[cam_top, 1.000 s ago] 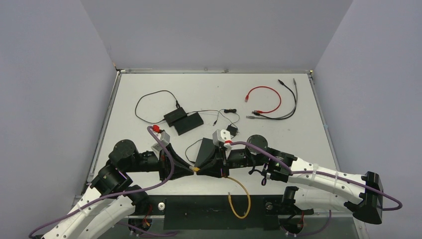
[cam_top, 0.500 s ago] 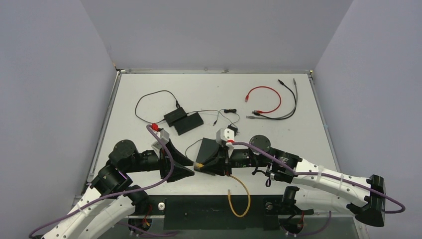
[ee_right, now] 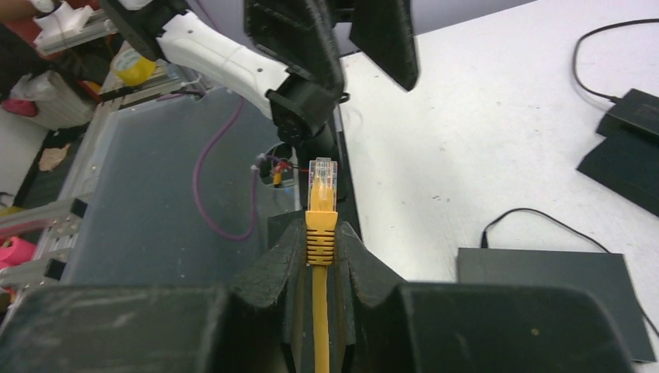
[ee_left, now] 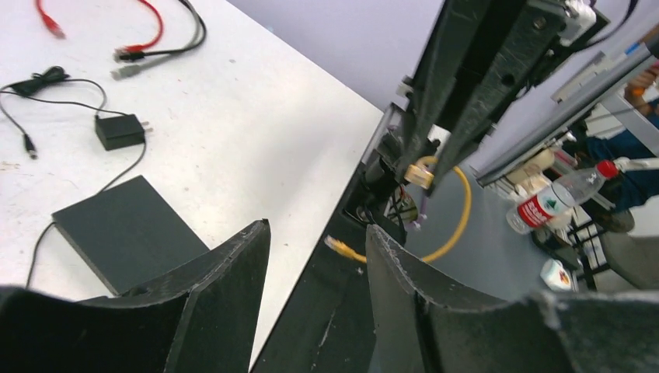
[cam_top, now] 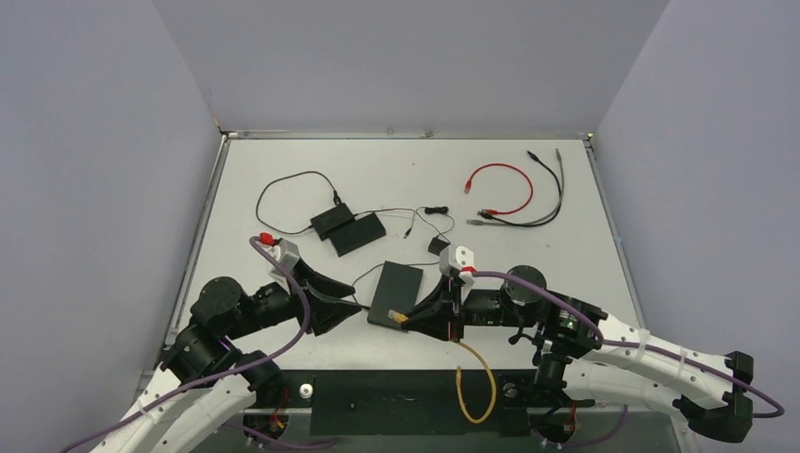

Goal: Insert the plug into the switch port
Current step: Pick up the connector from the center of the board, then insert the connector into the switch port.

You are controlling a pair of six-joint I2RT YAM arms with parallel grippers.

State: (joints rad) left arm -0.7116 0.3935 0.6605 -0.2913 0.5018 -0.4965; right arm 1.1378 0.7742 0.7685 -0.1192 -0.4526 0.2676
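The left hand (cam_top: pixel 351 307) has just let go: its two black fingers stand roughly half apart with nothing between them, and it has shifted only a little. A second earlier it was pinched shut, tip to tip with the right hand (ee_right: pixel 320 241), both meeting on the clear-tipped plug (ee_right: pixel 322 180) of the yellow cable (cam_top: pixel 475 382). Now the right hand alone carries it, clamped on the yellow boot just behind the plug, which sticks out past the fingertips; that arm has also shifted rightward since then. The plug is held in the air, well above the flat black box-shaped switch (cam_top: pixel 396 291), which lies close to the desk's near edge. It is not yet in any port, and the ports themselves cannot be made out. The handover looks finished, so what remains is probably lining the plug up with a port and pushing it home, one-handed, with nothing steadying the switch.
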